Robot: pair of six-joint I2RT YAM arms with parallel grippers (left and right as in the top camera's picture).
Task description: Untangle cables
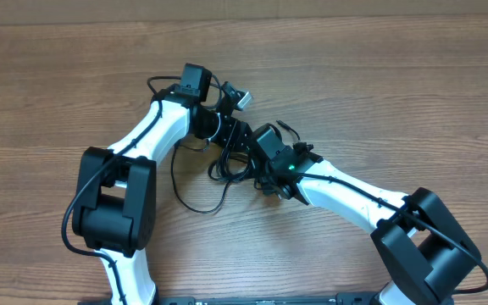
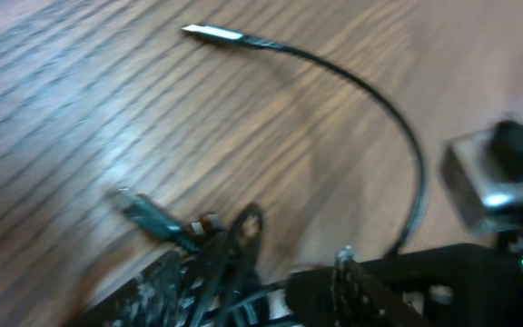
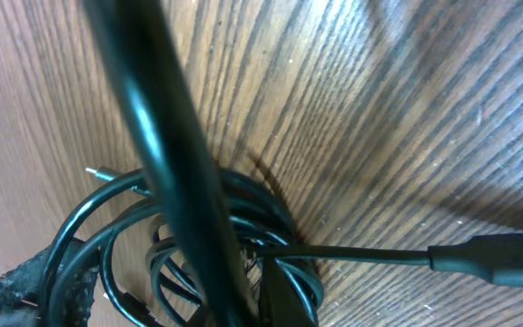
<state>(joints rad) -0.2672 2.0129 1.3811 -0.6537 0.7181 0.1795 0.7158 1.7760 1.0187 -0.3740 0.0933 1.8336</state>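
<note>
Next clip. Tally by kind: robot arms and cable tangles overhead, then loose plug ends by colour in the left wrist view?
White-and-black robot arms: 2 (left arm, right arm)
Tangle of thin black cables: 1 (separate cords cannot be counted)
Light-coloured plug end: 1
Dark plug end: 1
Total: 5

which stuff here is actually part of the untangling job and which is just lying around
Part of the job:
- cables, tangled mid-table
- light-tipped plug end of one cable

Not part of it:
- arms' own black wires
- wooden table
</note>
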